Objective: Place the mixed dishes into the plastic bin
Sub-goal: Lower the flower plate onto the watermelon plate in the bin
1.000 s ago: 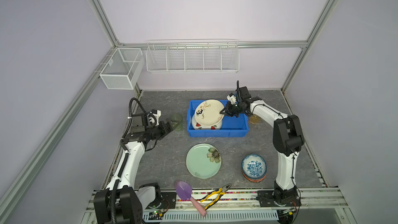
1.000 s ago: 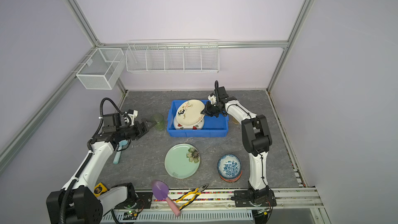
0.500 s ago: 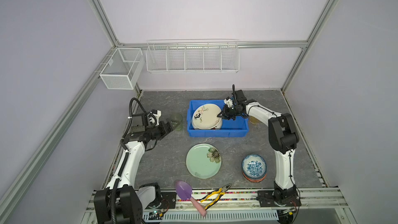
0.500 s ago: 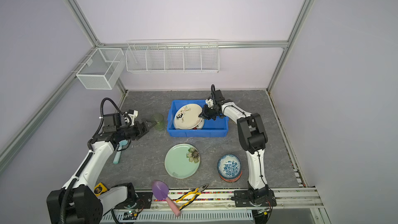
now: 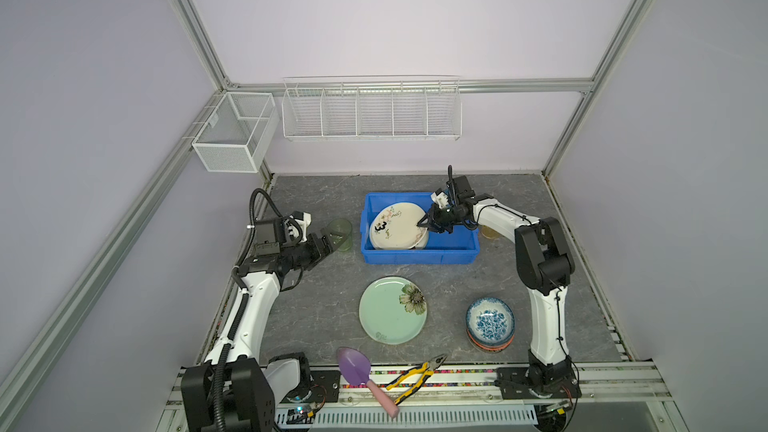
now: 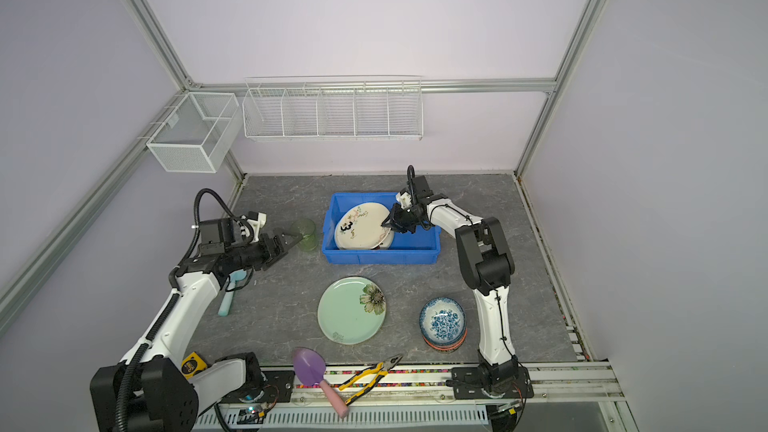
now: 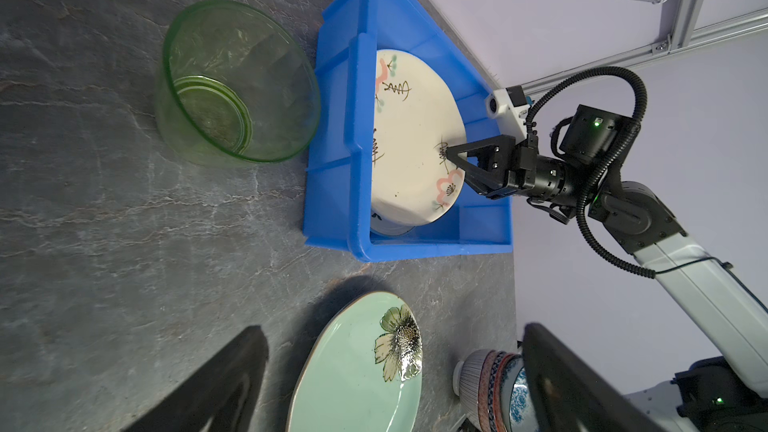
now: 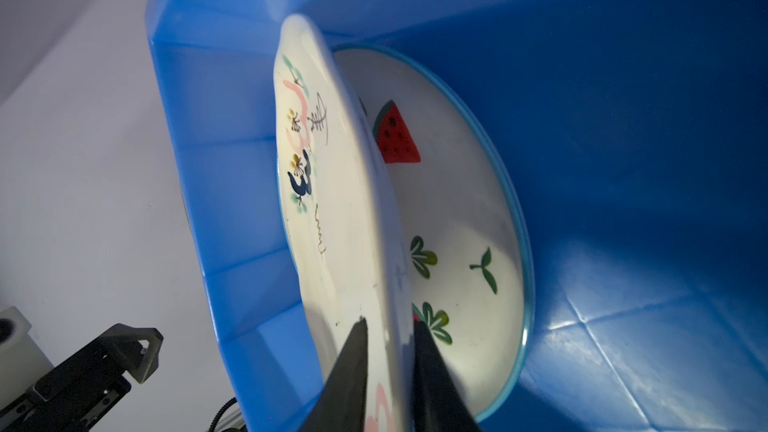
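The right gripper (image 5: 420,224) came lower and farther into the blue bin (image 5: 419,257), and its arm's elbow swung in toward the bin. The cream plate (image 5: 397,228) between its jaws sank from a raised tilt to a shallower one just over the watermelon plate (image 8: 457,222), hiding that plate's red marks in both top views.

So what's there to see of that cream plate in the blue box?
The cream plate is round, glossy and ceramic-looking, with a faintly wavy rim. It is painted with pink blossoms, thin dark twigs and a dark blue mark. It sits face up inside the bin, tilted over a watermelon plate. The right tool straddles its rim on the raised side; it pinches the plate.
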You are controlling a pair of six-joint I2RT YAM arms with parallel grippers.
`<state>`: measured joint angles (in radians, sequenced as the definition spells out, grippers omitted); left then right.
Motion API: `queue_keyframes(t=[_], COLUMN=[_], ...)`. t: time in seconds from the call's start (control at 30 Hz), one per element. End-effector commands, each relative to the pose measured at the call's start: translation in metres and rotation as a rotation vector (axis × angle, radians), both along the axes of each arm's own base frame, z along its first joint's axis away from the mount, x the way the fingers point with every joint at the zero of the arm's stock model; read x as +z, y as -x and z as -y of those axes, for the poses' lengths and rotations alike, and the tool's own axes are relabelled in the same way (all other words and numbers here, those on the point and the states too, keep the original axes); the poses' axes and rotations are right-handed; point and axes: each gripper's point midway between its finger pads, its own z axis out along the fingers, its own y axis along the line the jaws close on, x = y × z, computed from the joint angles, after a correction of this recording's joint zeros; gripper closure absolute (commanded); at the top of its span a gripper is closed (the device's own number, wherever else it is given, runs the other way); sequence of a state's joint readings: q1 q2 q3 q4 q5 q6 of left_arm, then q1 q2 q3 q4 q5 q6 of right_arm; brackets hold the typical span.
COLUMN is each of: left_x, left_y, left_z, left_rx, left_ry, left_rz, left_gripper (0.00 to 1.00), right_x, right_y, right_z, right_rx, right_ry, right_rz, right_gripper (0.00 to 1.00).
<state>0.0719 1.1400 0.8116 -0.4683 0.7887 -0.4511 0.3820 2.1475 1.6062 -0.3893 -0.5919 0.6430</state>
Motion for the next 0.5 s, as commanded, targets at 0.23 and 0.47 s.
queue_keyframes(t=[0.23, 0.47], left_x=[-0.001, 0.0], left_y=[0.0, 0.0], left_z=[0.002, 0.003], left_rx=[-0.017, -0.019], left_ry=[0.012, 0.014], left_rz=[0.007, 0.008], left_gripper=[0.04, 0.04], right_x=[-0.005, -0.006], right_y=[0.002, 0.004], right_z=[0.006, 0.02], right_rx=[0.025, 0.034], right_ry=[0.049, 0.148], right_rz=[0.023, 0.052], right_gripper=[0.7, 0.66])
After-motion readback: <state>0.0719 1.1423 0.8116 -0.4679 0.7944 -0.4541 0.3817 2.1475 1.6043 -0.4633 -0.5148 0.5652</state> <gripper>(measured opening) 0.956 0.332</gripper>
